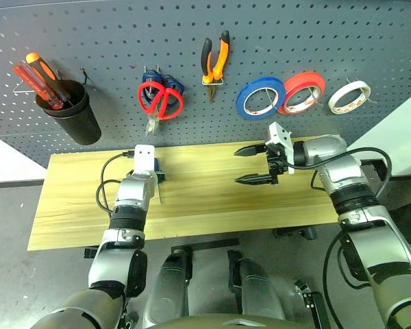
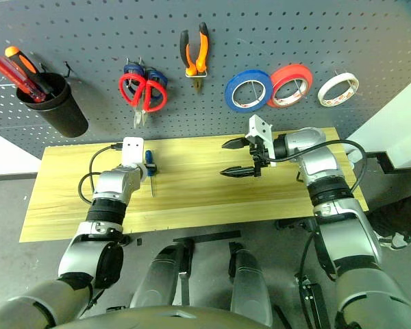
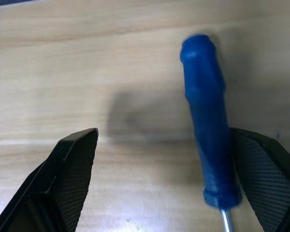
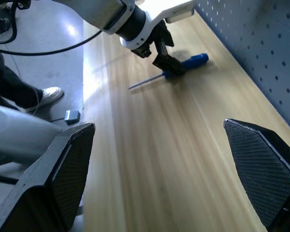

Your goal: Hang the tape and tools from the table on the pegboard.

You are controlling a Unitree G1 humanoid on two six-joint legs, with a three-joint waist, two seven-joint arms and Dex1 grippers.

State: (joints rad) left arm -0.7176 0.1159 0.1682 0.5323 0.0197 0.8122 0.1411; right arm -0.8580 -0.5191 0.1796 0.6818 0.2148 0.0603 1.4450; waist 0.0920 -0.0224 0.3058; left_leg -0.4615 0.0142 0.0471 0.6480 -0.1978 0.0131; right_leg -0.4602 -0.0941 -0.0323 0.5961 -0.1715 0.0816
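Blue-handled screwdriver (image 3: 206,135) lying on the table (image 1: 205,205), left of centre, between spread fingers of left gripper (image 3: 169,179). Right gripper (image 1: 255,164) open, idle. Best centred over handle before closing.

- Table (image 1: 212,205) bare across its middle and right; open passage between the two grippers.
- Left gripper (image 2: 148,173) spread low over the screwdriver (image 3: 208,135), one finger (image 3: 268,174) just beside the handle.
- Right gripper (image 1: 255,164) spread above the table's right-centre.
- Pegboard (image 1: 109,41) at far edge: cup (image 1: 79,113), scissors (image 1: 161,99), pliers (image 1: 216,62), rolls (image 1: 260,96) crowd its lower rows.
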